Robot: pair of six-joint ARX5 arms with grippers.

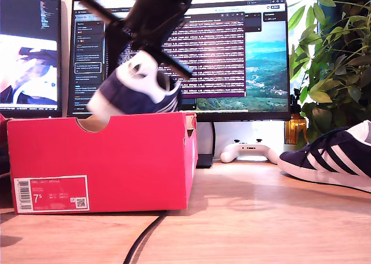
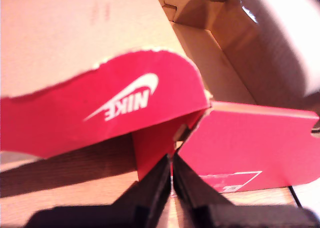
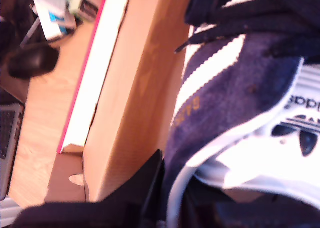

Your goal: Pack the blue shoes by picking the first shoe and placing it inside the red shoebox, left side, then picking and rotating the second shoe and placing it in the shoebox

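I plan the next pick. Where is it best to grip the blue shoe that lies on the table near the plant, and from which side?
Probably at the heel collar. The second shoe lies on its sole at the exterior view's right, heel raised toward that edge, opening upward. Come from above, one finger inside the opening, as my second gripper holds the first shoe over the red shoebox.

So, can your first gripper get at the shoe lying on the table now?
Probably, but not directly. That shoe lies uncovered on the table. My first gripper faces the red shoebox with fingers shut, so it must turn and open.
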